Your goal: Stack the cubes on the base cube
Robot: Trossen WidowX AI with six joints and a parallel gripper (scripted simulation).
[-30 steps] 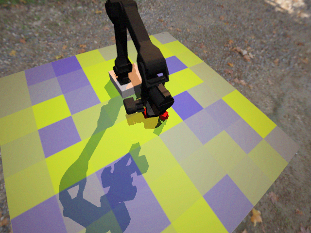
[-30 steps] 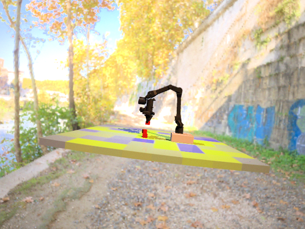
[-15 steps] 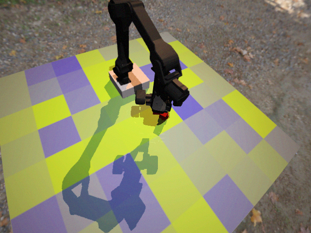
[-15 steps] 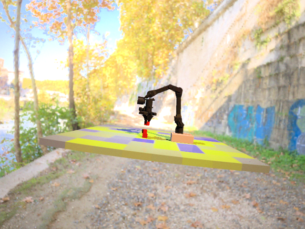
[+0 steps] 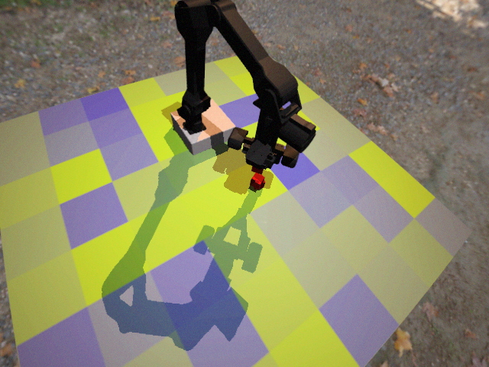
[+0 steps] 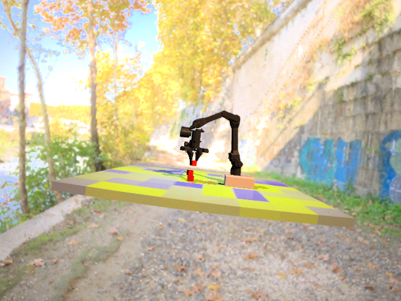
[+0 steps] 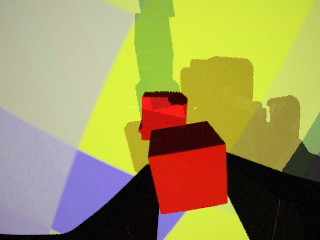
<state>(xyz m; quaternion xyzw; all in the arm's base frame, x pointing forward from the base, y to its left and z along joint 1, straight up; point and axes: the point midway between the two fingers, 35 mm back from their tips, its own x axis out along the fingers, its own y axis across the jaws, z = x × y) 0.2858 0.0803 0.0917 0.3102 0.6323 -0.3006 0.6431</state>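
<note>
- The arm (image 5: 241, 43) (image 6: 234, 139), top middle of the top view, looks like dull black plastic.
- The held cube (image 7: 189, 177), lower middle of the wrist view, looks smooth and matt.

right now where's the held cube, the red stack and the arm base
held cube (image 5: 257, 170) (image 6: 194, 162) (image 7: 190, 179): top, exterior, wrist; a side
red stack (image 5: 258, 178) (image 6: 192, 172) (image 7: 167, 118): top, exterior, wrist; upper part
arm base (image 5: 201, 146) (image 6: 239, 182): top, exterior; a side

- Can't read any text, label, brand, number or sign, table (image 5: 335, 252) (image 6: 275, 212) (image 7: 40, 60) edges and corners included.
- Blue graffiti (image 6: 330, 158) on wall (image 6: 323, 97), beyond table's right edge in exterior view: illegible.
</note>
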